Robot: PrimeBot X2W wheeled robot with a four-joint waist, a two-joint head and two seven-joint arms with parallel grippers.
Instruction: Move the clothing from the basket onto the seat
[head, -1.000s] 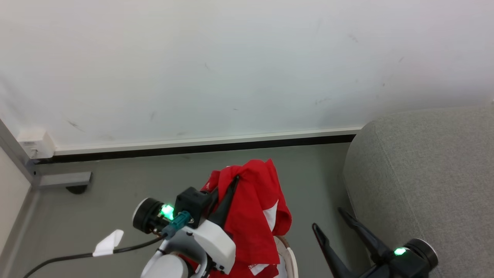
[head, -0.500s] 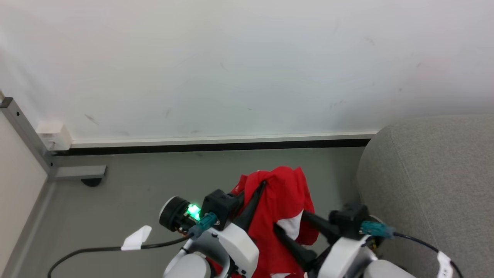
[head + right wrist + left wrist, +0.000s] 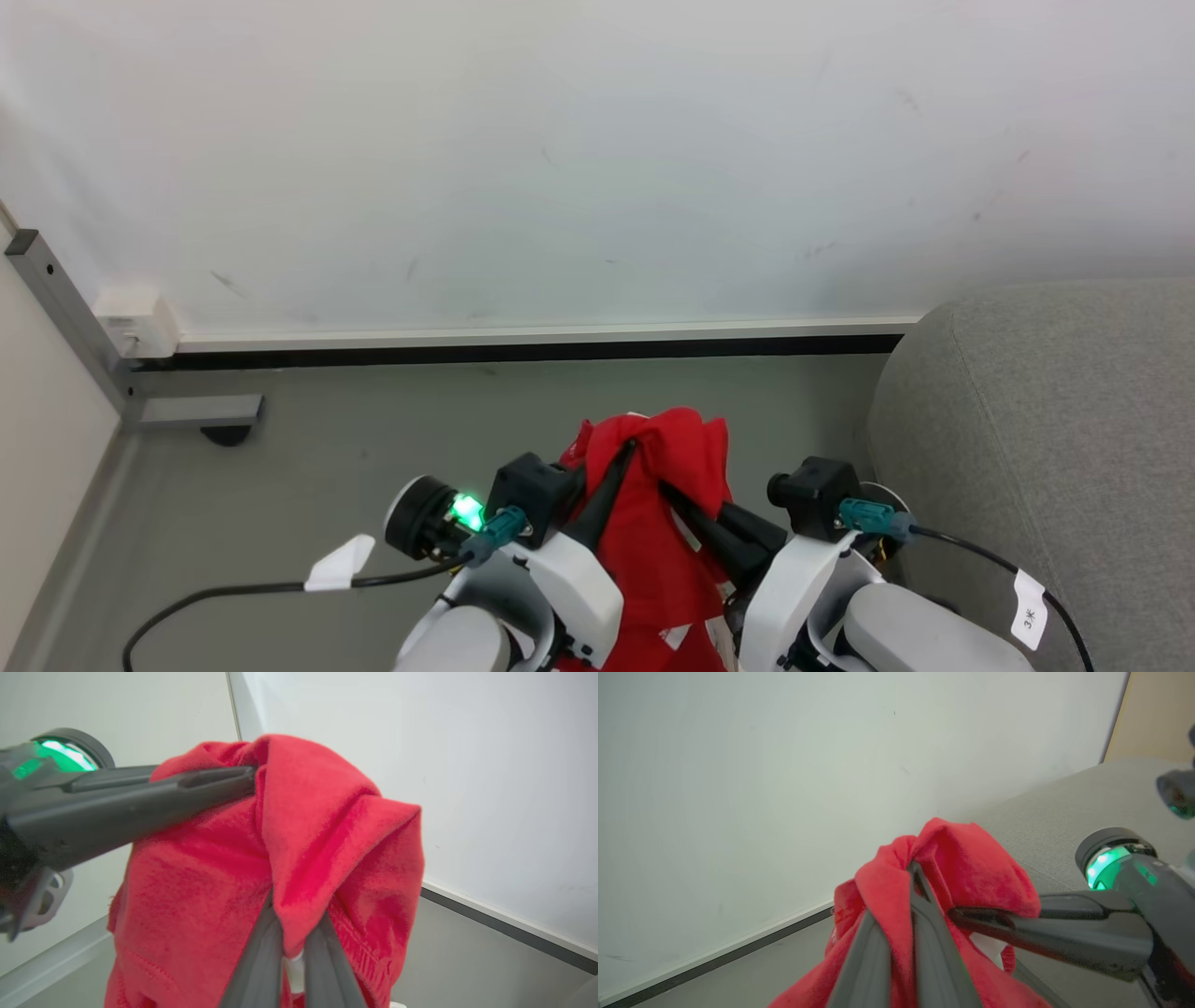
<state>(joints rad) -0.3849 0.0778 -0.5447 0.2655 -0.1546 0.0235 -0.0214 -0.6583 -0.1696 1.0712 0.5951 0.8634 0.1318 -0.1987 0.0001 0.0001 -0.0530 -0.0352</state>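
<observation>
White wall (image 3: 597, 140), dark skirting (image 3: 523, 351), grey floor (image 3: 373, 439)

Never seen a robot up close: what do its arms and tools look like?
White glossy shells cover the left arm and right arm. The left tool and right tool each have two long dark-grey fingers. A green light glows by the left wrist. Teal plugs feed black cables with white tags.

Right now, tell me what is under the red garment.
The garment hangs from the left tool and right tool, both shut on its top. Grey floor shows around it; what lies straight below is covered by cloth and arms.
</observation>
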